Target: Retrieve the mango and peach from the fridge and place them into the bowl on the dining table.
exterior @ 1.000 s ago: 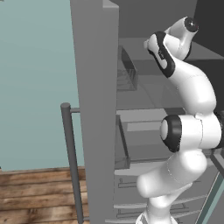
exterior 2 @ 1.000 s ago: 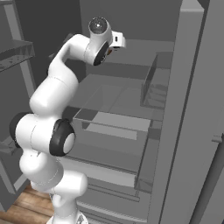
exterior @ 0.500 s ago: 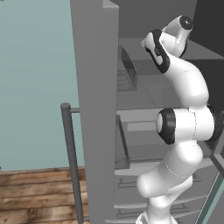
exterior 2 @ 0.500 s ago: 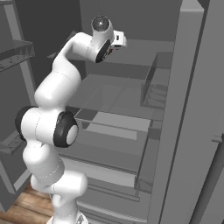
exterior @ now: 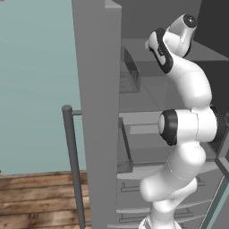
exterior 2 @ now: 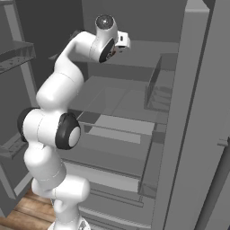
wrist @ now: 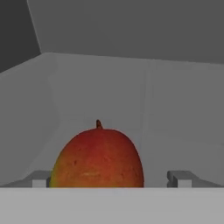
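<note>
The mango [wrist: 97, 158], orange-red with a yellow-green left edge and a short stem, sits on a grey shelf inside the fridge [exterior: 96, 112]. It lies close in front of my hand. My gripper [wrist: 111, 179] is open, with one fingertip [wrist: 41, 178] on each side of the fruit. The left tip sits right at the mango's edge, and a gap separates the right tip from it. In the base views my arm reaches up onto the upper shelf, with the hand [exterior 2: 121, 41] deep inside the fridge [exterior 2: 193, 134]. The peach, bowl and dining table are out of view.
The open fridge door [exterior: 98, 89] with its bar handle [exterior: 74, 165] stands to the left of the arm. Door bins [exterior 2: 159, 87] and a clear drawer [exterior 2: 117, 130] sit below the shelf. The shelf's back and side walls close in around the mango.
The arm has straightened and pushed a little further up and into the upper shelf. The fridge and its door have not moved.
</note>
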Tool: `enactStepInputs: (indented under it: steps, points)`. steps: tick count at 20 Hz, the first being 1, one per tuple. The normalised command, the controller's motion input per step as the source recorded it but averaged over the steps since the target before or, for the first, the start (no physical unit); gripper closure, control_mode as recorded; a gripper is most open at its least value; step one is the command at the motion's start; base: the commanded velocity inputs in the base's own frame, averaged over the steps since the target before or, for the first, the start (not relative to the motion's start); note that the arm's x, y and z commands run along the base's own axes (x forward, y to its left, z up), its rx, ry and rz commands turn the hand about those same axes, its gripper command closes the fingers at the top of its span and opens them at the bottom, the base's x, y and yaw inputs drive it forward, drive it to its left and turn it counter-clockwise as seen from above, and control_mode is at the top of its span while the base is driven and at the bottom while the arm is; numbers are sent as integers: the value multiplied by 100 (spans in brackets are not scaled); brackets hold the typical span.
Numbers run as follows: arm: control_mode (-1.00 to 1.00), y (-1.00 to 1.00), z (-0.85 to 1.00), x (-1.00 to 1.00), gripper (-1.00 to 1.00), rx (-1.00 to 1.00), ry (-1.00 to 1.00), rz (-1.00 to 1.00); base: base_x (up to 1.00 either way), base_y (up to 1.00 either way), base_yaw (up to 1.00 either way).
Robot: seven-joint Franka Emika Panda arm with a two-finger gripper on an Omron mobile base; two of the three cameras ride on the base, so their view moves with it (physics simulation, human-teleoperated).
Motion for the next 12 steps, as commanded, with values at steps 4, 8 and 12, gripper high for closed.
enactStepInputs:
  steps: [4,8,12]
  points:
    - [-100,0,-21,2,-100,-1,5,0,0,0,0]
    - [-100,4,-26,4,-100,-2,4,0,0,0,0]
    - [-100,9,-20,13,100,0,1,0,0,0,0]
